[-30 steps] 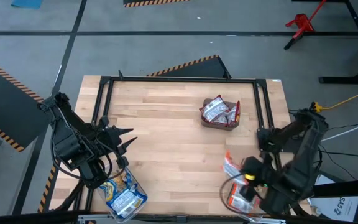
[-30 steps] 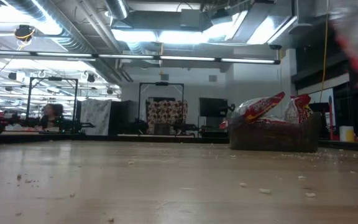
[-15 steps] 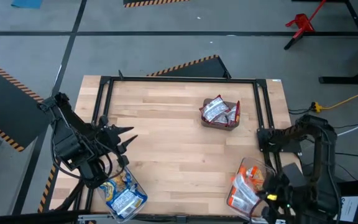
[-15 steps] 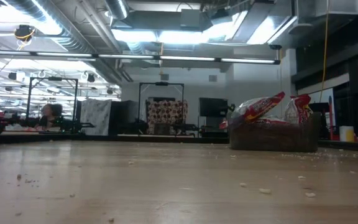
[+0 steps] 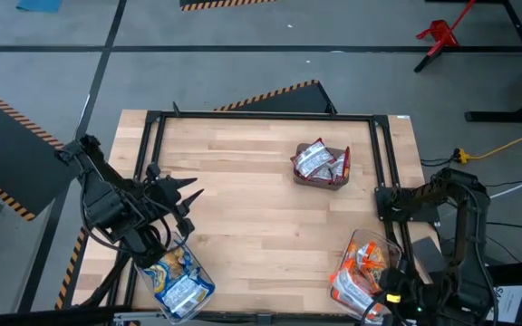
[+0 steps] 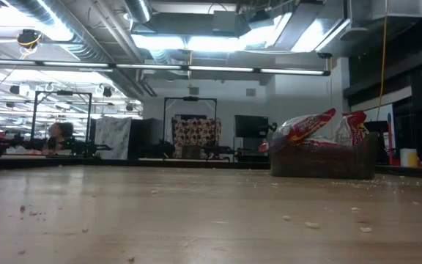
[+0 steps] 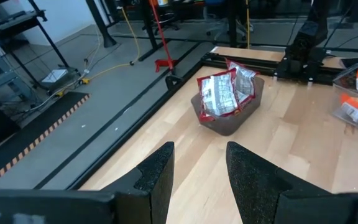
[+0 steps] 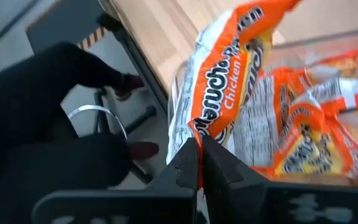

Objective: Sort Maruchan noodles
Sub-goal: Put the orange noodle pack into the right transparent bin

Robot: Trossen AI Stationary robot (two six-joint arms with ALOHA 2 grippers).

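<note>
Red-labelled noodle packets stand in a small dark box on the far right of the table; the low view shows them too. Blue-yellow packets fill a clear bin at the near left corner. Orange packets lie in a clear bin at the near right corner. My left gripper hovers open above the table's left side, pointing toward the red packets. My right gripper is at the orange bin, shut on one orange packet. My right gripper pinches the orange packet between its two fingers by one edge. The packet stretches away from the fingertips over the clear bin and the other orange packets. Whether it rests on them, I cannot tell.
A black metal frame runs around the tabletop. The middle of the wooden table is bare apart from crumbs. A person's dark trouser leg and shoe stand on the floor beside the table's near right corner.
My right arm has swung toward the table's near right corner, carrying the orange packet from above the bare wood to the clear bin of orange packets. The packet has passed out of the low view. The gripper has stayed shut on it.
</note>
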